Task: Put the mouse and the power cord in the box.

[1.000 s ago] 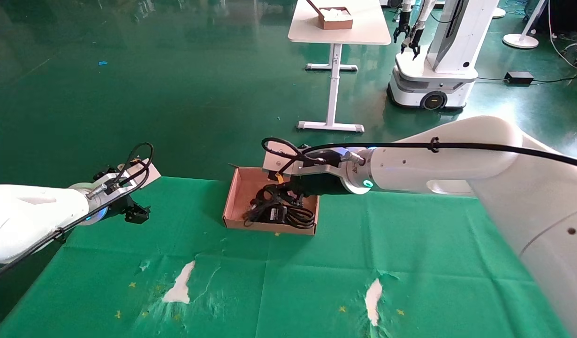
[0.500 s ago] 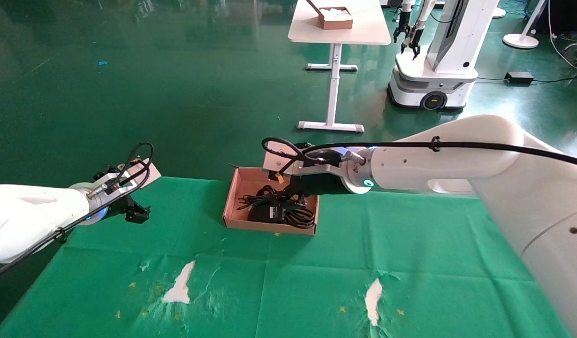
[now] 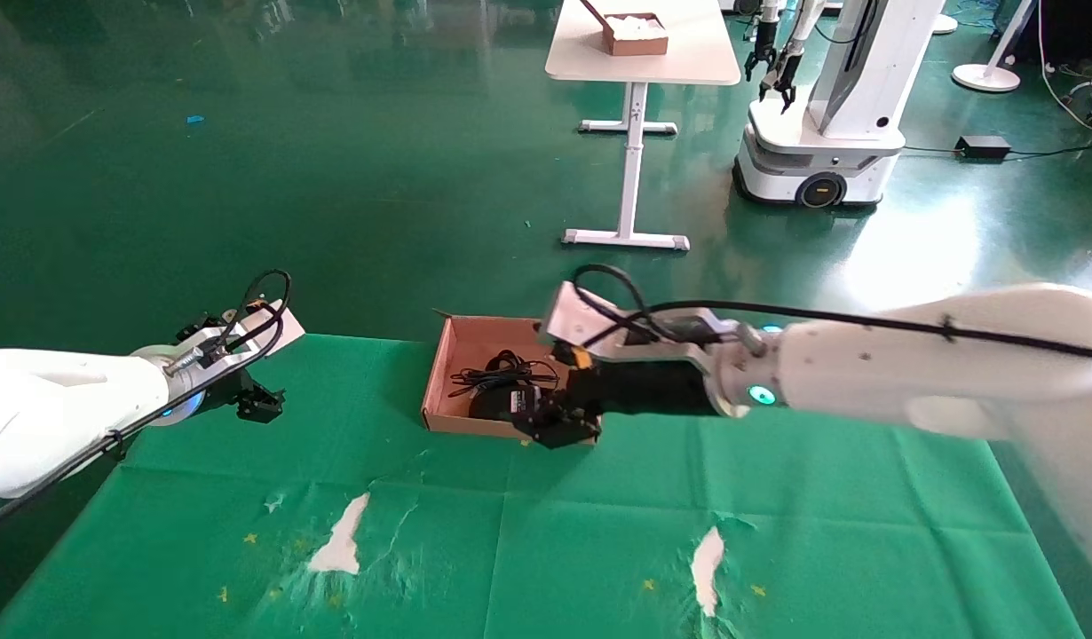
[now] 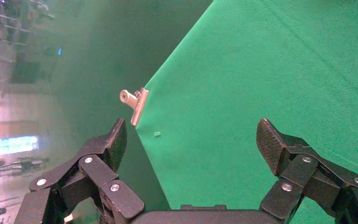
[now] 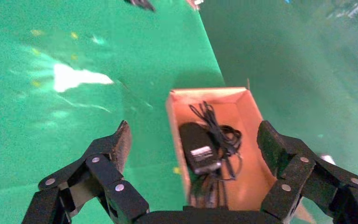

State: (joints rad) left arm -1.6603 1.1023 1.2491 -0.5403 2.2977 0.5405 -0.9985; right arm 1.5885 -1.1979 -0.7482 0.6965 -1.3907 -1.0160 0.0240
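head view, working left to right. left gripper (image 3: 260, 404) hangs parked over the cloth's far-left corner, about 9 o'clock from the box; left wrist view shows its jaws spread wide with nothing between them, only the green cloth (image 4: 279, 70) and a metal clip (image 4: 135, 103) on its edge.

the box (image 3: 444, 373) sits at centre, toward the far edge of the cloth. inside it, a black oval body with a white label, which i take to be the mouse (image 5: 198, 147), and a loose tangle of thin black wire at its 12 o'clock. more black cable lies at the near end of the tray, half hidden by the gripper; i judge that to be the power cord (image 5: 204, 193), but the chunky plug cannot be made out.

right gripper (image 3: 559, 424) is just over the box's near-right corner, at 5 o'clock from the mouse. right wrist view: jaws fully apart, empty, nothing snagged on the fingertips (image 5: 121, 137).

judgement: both items look to be in the tray, so the step in hand is clearing away. do it well by lifting straight up first, jaws left wide, so no loop of wire rides out and the low wall is not nudged; check no cable hangs over the rim.
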